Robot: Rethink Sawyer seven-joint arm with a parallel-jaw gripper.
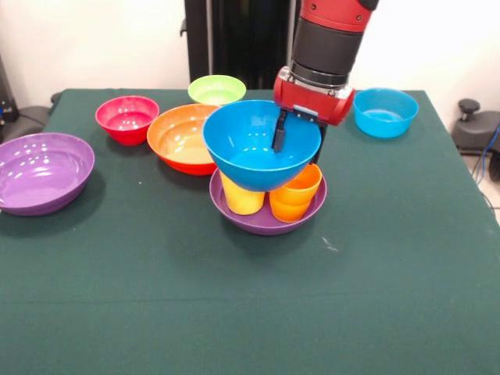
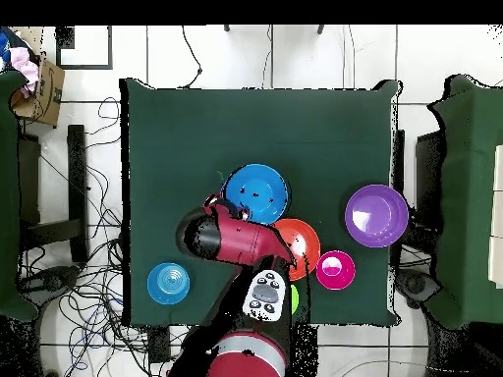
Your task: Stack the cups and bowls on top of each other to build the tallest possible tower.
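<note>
Green cloth covers the worktop (image 1: pixel 234 312). At frame centre in the front view, a large purple bowl (image 1: pixel 266 220) rests on the cloth and holds a yellow cup (image 1: pixel 242 198) on the left and an orange cup (image 1: pixel 295 197) on the right, side by side. A large blue bowl (image 1: pixel 261 145) sits above both cups, tilted slightly toward the camera, forming the top of the tower.

The gripper (image 1: pixel 297 134) descends from the upper edge at the end of the red and black arm (image 1: pixel 328 39). Its fingers (image 1: pixel 279 133) straddle the far rim of the large blue bowl: one dark finger lies inside the bowl, the other is outside behind the wall. The fingers stand wide open and do not grip that rim.

Just left of the tower, a large orange bowl (image 1: pixel 181 137) sits on the cloth. A small red bowl (image 1: pixel 126 119) lies farther left, and a small light green bowl (image 1: pixel 216 90) lies toward the upper centre. A second large purple bowl (image 1: pixel 41 172) occupies the left edge. A small blue bowl (image 1: pixel 385 112) stands at the upper right, well apart from the tower.

In the overhead view, the large blue bowl (image 2: pixel 255 192) appears at centre, with the arm (image 2: pixel 231 239) partly covering the large orange bowl (image 2: pixel 301 245).
</note>
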